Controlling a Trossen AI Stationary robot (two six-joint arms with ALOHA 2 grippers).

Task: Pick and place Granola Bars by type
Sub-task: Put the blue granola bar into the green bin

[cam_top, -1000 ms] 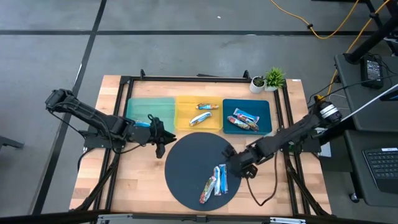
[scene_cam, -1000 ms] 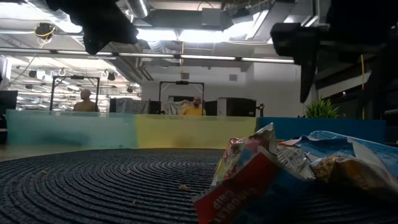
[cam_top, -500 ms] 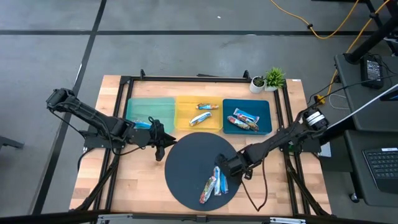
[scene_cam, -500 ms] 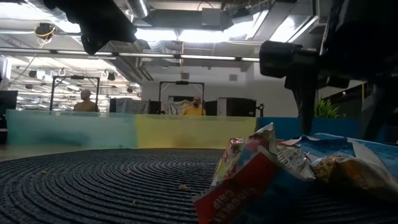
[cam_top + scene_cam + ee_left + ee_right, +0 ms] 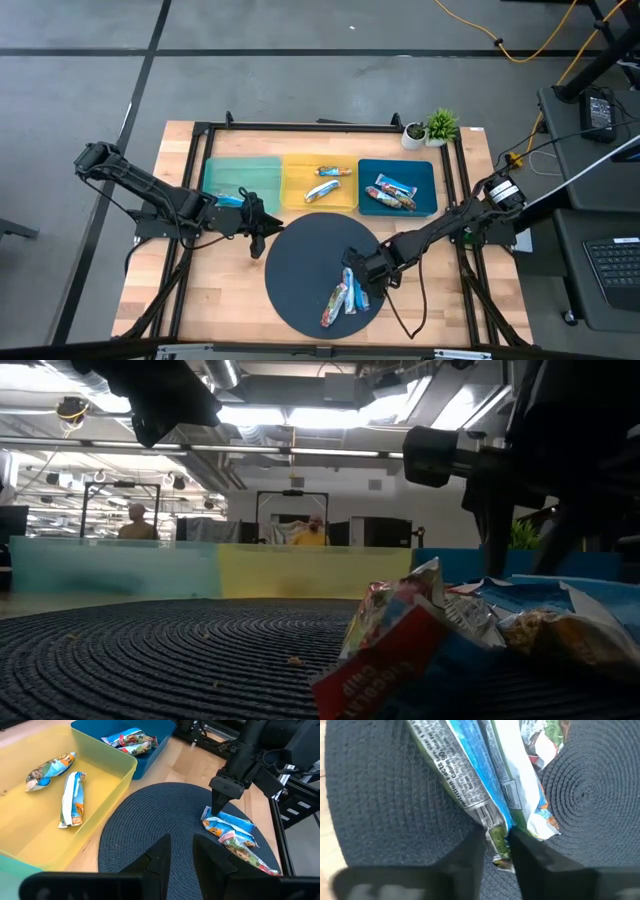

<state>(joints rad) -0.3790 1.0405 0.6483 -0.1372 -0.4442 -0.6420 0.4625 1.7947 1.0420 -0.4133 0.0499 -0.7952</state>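
High view: the right end effector (image 5: 352,271) is seen at centre-right, at the upper end of the granola bars (image 5: 345,293) piled on the round dark mat (image 5: 300,260).

Right wrist view: its fingers (image 5: 472,851) are clenched on a blue bar's crimped end (image 5: 496,836).

Left wrist view: the left end effector (image 5: 179,851) is held nearly closed, empty.

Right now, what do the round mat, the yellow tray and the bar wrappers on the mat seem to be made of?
Round mat: looks like woven or coiled dark cord, matte; concentric ribs show in the low view.
Yellow tray: probably moulded plastic, smooth, slightly translucent walls.
Bar wrappers: likely printed foil or plastic film, glossy, crinkled, with crimped end seals. The right gripper is at one end of them.
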